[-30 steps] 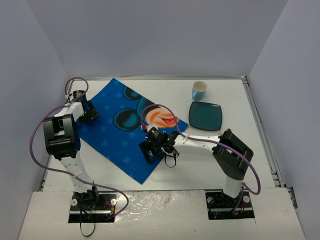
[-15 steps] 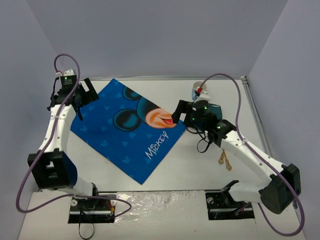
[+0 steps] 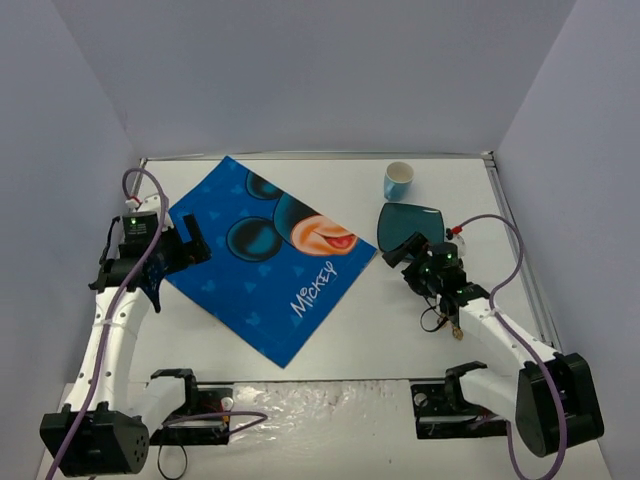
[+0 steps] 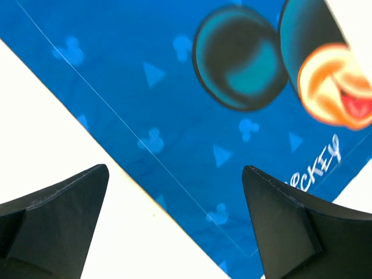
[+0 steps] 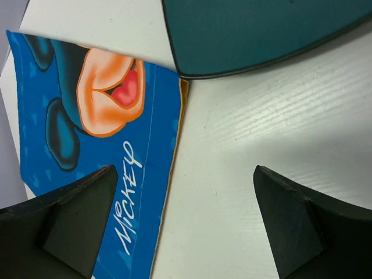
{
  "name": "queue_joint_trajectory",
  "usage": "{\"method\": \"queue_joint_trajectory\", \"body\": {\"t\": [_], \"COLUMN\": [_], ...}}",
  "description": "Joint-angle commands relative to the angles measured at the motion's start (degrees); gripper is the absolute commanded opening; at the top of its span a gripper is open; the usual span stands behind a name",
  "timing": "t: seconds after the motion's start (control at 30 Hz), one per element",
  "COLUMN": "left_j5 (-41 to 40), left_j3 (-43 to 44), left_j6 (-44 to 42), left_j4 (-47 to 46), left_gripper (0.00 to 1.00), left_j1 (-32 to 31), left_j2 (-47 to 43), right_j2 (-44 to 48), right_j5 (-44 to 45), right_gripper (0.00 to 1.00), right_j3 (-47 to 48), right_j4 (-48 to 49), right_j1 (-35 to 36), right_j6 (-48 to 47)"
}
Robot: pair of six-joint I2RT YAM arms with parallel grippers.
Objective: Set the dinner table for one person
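Observation:
The dinner table (image 3: 375,335) is a white tabletop with a blue Mickey placemat (image 3: 265,255) lying askew on its left half. A square teal plate (image 3: 412,222) and a blue-and-white cup (image 3: 398,181) sit at the back right. My left gripper (image 3: 193,243) hovers open over the placemat's left edge, and in the left wrist view the gripper (image 4: 174,224) holds nothing above that edge of the placemat (image 4: 203,87). My right gripper (image 3: 404,251) stands open by the plate's near-left corner. In the right wrist view the gripper (image 5: 186,226) is empty over bare table (image 5: 261,133), between placemat (image 5: 87,151) and plate (image 5: 250,29).
Gold cutlery (image 3: 456,327) lies on the table near the right, mostly hidden under my right forearm. Grey walls close in the table on three sides, and a metal rail (image 3: 520,250) runs along the right edge.
My left arm has drawn back from the far left corner to the placemat's left edge. My right arm has pulled nearer and rightward, away from the cup. The placemat lies unmoved since half a second ago.

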State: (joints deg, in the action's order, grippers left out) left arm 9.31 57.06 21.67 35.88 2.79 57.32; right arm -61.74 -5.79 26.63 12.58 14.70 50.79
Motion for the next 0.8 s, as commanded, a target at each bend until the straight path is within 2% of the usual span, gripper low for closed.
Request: {"method": "queue_joint_trajectory", "body": {"t": [0.0,0.2,0.53,0.77], "left_j5": [1.1,0.1,-1.4,-3.1], "left_j3": [-2.9,-6.8,-9.6,-9.2], "left_j6": [-0.1,1.3,2.8,2.5], "left_j4": [-4.2,-7.1,-9.2,-8.2], "left_gripper": [0.97,0.97,0.97,0.97], "left_j1": [-2.4,-6.1,-9.3,-10.4], "left_j2": [-0.5,-0.7,-0.8,-0.6], "right_j2": [-2.2,-8.9,-15.8,-20.8], "right_j5": [4.8,12.7,24.4,25.4], "right_gripper": [0.98,0.94,0.94,0.93], "right_j3": [-3.5,-6.6,-11.0,-10.6], "right_j4": [17.2,27.4,34.7,37.1], "right_j1": [0.0,0.0,-0.9,-4.0], "right_j6": [9.9,17.2,27.7,30.3]}}
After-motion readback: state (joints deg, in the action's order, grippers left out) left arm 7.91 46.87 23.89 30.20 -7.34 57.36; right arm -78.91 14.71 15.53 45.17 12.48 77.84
